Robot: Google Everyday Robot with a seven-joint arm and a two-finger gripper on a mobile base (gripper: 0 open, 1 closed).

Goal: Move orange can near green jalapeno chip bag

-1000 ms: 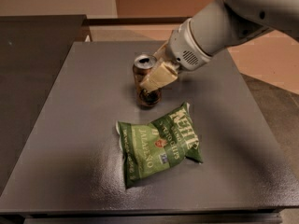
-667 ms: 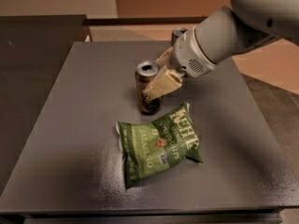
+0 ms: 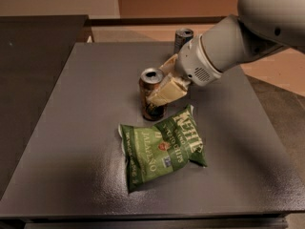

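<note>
Camera view: my fingers (image 3: 167, 90), flat cream-coloured pads, were open around the orange can (image 3: 151, 110), one slanting across its front and the other behind its rim. The can stood upright on the dark grey matte surface (image 3: 71, 128), long axis vertical, silver top and its opening facing up. Its smooth brown-orange metal wall carried dark lettering.

Just in front of its base lay the green jalapeno chip bag (image 3: 164, 149); whether the two touched could not be told. The bag was a flat, crinkled, glossy pouch, its long axis running diagonally from near-left to far-right.

My arm (image 3: 224, 51), a smooth pale-grey rounded shell, sloped from the upper right down-left to the wrist. A second can (image 3: 183, 36) stood upright at the surface's far edge, behind my wrist.
</note>
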